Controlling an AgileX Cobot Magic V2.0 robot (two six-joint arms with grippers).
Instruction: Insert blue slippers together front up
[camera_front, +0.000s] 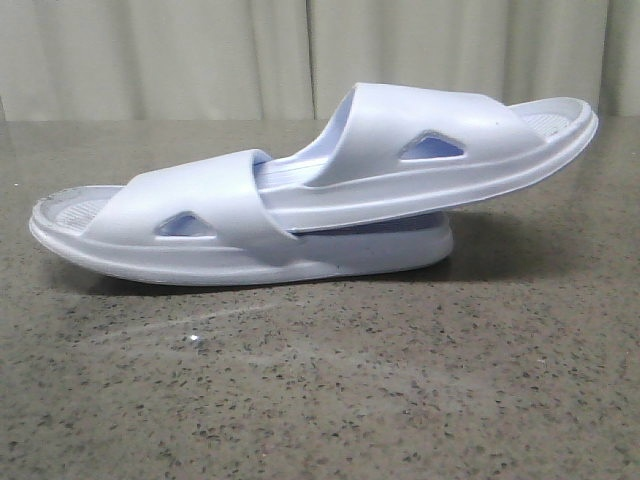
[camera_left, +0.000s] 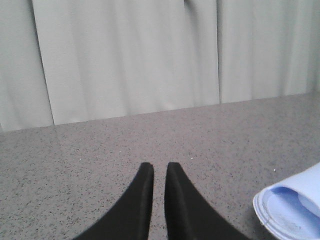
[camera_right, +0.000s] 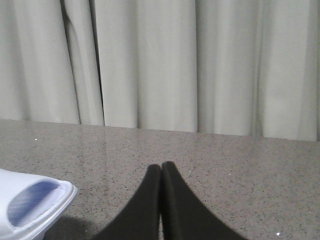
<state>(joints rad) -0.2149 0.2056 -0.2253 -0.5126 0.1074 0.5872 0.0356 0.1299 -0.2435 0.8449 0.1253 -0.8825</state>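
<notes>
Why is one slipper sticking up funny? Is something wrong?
Nothing is broken. The upper slipper has its heel pushed under the strap of the lower slipper, so its far end tilts up off the table. That looks odd, but it is just how they nest.

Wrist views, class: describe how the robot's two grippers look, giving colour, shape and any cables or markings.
The left gripper and the right gripper each show two plain matt black fingers, broad at the base and curving inward to narrow tips. No cables, labels or markings show. The arms themselves are out of view.
</notes>
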